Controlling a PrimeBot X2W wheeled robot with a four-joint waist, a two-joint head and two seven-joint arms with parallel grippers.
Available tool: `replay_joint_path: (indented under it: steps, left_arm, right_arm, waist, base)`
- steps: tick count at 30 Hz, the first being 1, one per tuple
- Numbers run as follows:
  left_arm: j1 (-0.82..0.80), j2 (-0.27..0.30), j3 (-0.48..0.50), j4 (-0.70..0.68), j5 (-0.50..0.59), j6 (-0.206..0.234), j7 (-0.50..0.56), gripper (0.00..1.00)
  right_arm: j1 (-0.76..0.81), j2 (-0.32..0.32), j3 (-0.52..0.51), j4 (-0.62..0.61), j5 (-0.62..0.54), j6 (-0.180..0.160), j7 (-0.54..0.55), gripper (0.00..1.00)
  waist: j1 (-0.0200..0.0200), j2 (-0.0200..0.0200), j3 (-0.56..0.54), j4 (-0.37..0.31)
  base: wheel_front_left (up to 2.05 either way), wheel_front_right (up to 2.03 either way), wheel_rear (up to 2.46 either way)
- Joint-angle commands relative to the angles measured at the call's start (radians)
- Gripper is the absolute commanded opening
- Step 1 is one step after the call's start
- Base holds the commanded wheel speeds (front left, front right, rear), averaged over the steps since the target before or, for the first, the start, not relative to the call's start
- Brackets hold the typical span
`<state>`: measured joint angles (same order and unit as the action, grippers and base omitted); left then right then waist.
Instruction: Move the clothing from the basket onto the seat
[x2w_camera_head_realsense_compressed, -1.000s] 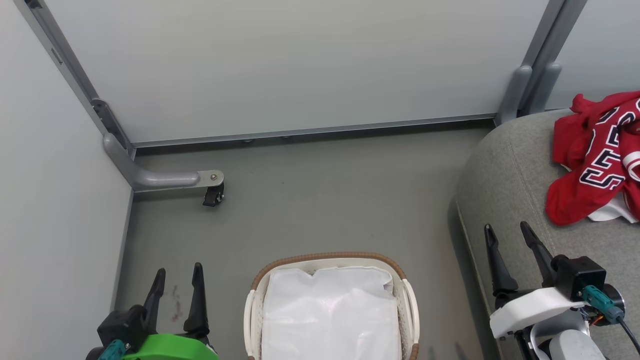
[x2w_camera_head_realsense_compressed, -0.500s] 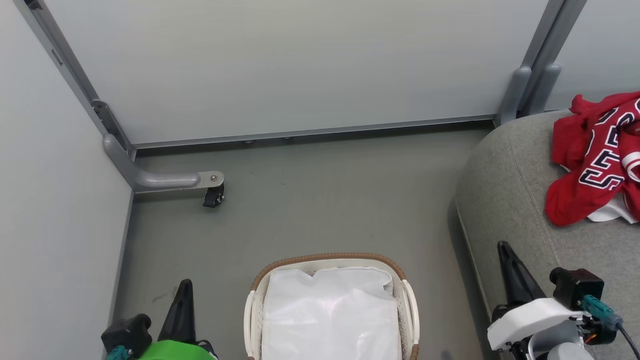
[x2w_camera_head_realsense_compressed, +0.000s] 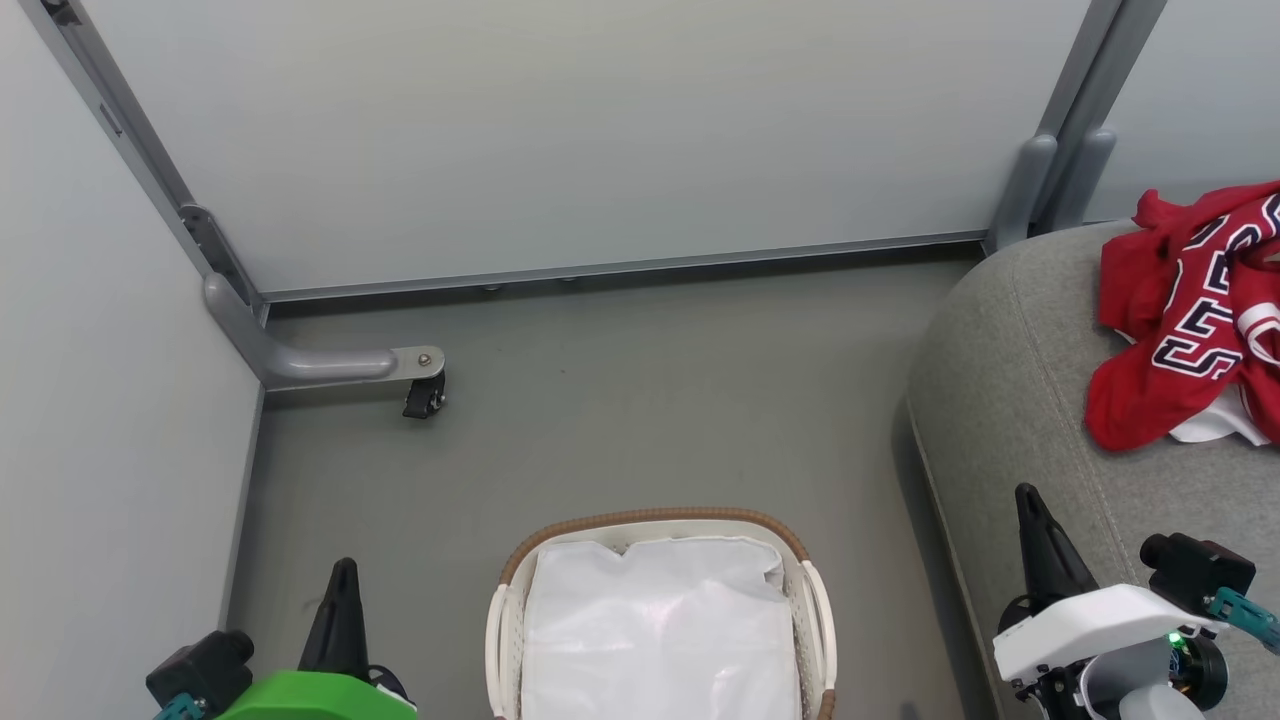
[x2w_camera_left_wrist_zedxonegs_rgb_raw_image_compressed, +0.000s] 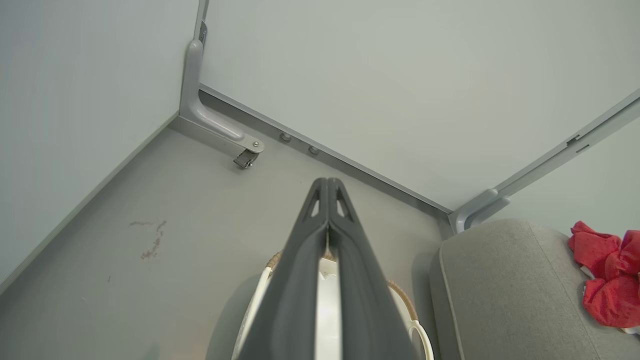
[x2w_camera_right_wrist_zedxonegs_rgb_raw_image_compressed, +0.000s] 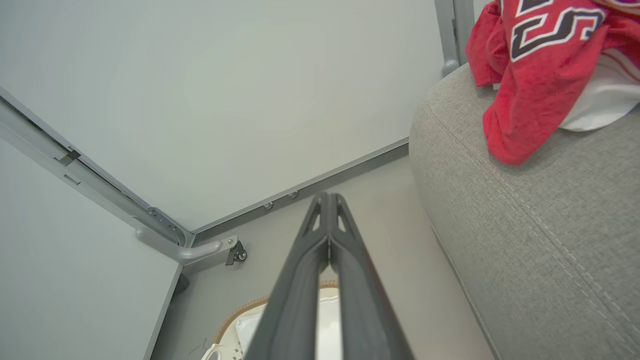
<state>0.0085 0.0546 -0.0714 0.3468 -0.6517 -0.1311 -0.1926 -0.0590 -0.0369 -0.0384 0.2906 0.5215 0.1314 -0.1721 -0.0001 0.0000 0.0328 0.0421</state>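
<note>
- The clothing — a crumpled red heap with white trim — lies on the seat, at the right edge of the head view, well apart from the basket.
- Navy lettering outlined in white runs across the red fabric. An "S" shape can be picked out, but the folds break up the word and it cannot be read.
- A white fold shows under the heap's lower edge.
- The basket stands on the grey floor at bottom centre, between the two arms, with its white liner spread inside the brown woven rim.
- The left gripper rises at the lower left beside the basket, above a green wrist cover. Its dark fingers are pressed together at the tips and hold nothing.
- The right gripper rises at the lower right over the seat's near edge, above a white wrist cover. Its fingers are also closed tip to tip and empty — near the clothing, not touching it.
- The left wrist view looks over the basket toward the far corner and takes in a reddish scuff on the floor.
- The right wrist view brings the seat's stitched seams and the hanging red hem in close.
- A small black caster sits under a grey bracket at the foot of the pale wall panels.
</note>
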Motion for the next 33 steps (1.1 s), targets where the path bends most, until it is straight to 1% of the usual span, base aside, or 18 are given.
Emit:
replay_joint_path:
  steps: [1,17,33]
  left_arm:
    - [-0.031,0.011,0.006,-0.02,-0.042,0.0,0.009,0.0]
    - [-0.052,0.019,0.032,-0.041,-0.259,0.0,0.064,0.0]
    - [-0.069,0.022,0.058,-0.057,-0.438,0.0,0.113,0.0]
  right_arm:
    - [-0.021,-0.006,-0.005,-0.019,0.043,0.0,0.01,0.0]
    - [-0.03,-0.008,-0.021,-0.026,0.276,0.0,0.071,0.0]
    - [-0.037,-0.01,-0.035,-0.032,0.473,-0.001,0.123,0.0]
  waist:
    - [0.0001,0.0,0.0,-0.001]
    - [0.0001,0.0,-0.005,-0.007]
    - [0.0001,0.0,-0.009,-0.013]
  base:
    - [0.0,0.0,0.0]
    - [0.0,0.0,0.0]
    - [0.0,0.0,0.0]
